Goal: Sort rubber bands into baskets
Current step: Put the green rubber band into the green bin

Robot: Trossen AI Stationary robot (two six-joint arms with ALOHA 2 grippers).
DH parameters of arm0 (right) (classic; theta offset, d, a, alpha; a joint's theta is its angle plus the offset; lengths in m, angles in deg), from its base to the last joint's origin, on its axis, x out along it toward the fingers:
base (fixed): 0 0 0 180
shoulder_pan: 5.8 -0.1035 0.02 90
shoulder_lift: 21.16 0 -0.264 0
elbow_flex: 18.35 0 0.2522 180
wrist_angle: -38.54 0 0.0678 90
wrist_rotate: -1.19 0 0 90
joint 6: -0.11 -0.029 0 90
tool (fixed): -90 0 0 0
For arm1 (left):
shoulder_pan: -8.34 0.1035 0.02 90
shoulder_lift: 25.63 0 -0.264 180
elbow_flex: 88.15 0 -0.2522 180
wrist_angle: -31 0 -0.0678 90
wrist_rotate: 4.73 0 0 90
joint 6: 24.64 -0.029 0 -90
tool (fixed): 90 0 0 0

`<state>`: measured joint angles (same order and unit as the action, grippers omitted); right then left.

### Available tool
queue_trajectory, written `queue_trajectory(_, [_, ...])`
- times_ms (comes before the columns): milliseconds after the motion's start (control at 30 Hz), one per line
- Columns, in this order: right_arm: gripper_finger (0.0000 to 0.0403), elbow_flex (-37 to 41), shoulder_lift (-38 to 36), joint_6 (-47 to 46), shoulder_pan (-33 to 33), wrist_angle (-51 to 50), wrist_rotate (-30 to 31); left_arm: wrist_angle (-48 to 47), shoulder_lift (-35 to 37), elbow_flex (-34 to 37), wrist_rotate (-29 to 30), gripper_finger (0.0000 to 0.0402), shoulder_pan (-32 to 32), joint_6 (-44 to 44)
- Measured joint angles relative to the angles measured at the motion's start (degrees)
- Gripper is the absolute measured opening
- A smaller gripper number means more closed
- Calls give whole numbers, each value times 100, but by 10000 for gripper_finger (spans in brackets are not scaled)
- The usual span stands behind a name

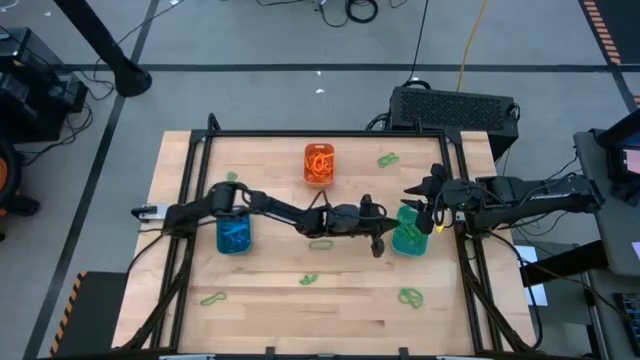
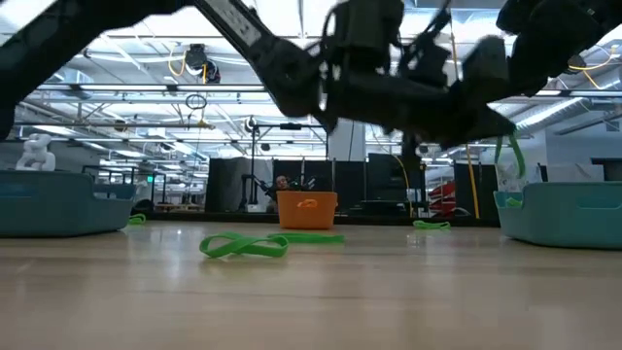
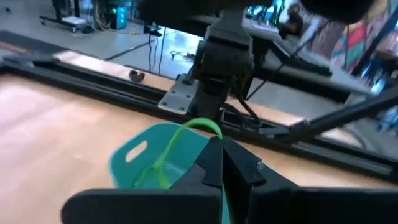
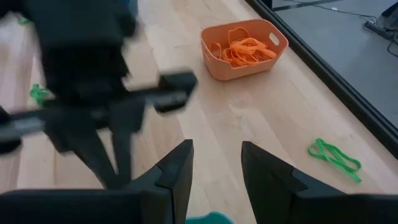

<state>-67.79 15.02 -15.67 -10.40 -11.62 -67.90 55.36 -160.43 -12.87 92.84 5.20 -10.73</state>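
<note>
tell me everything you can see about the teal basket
The teal basket is a small rounded-rectangular tub, plastic by its look, with a cut-out handle slot. It stands upright on the wooden table's right side. The left pincer, shut on a green rubber band, holds it dangling into the basket. The right pincer hovers open above it.

No text, label, brand, number or sign can be read in any of the views, neither on the table nor on the equipment in the room beyond it.
</note>
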Motion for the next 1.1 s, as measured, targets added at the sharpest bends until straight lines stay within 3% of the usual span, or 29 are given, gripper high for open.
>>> queue_trajectory(200, [128, 0, 2, 36, 0, 117, 0, -286, -860, -1272, -430, 0, 78, 641])
queue_trajectory(400, [128, 0, 2, 38, 0, 72, -2, -1705, -1319, -2483, -526, 0, 56, 505])
queue_trajectory(533, [128, 0, 2, 45, -1, 16, -2, -2126, -1312, -2618, -203, 0, 95, 508])
queue_trajectory(733, [128, 0, 2, 126, 0, 15, -2, -2222, -1316, -2616, -258, 12, 128, 483])
queue_trajectory(1100, [128, 0, 2, 124, 0, 15, -2, -2590, -1314, -2614, -465, 108, 139, 516])
